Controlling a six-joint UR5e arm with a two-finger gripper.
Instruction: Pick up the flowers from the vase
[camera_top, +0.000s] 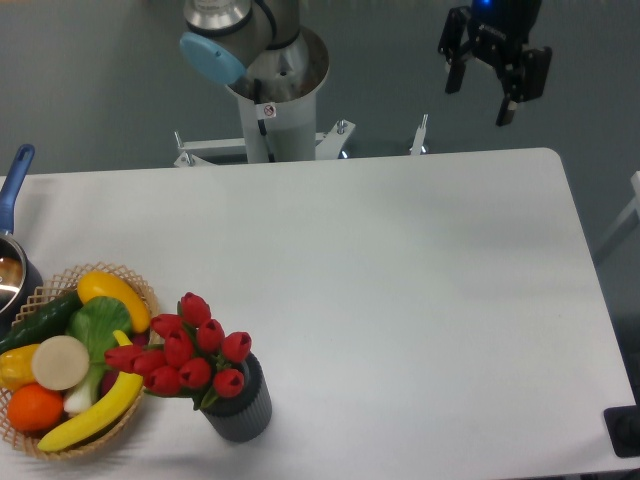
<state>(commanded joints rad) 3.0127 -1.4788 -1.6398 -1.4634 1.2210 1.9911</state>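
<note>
Camera view puts the flowers (190, 352) in the vase (238, 405) near the table's front left; your gripper (485, 97), jaws apart, hangs far off, so pinch the light, soft, likely crushable bunch low, gently.

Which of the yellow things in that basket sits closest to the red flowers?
The long banana along the wicker basket's lower right edge. Its upper end reaches up beside the flowers, while the yellow squash lies at the top and another yellow piece sits far left.
</note>
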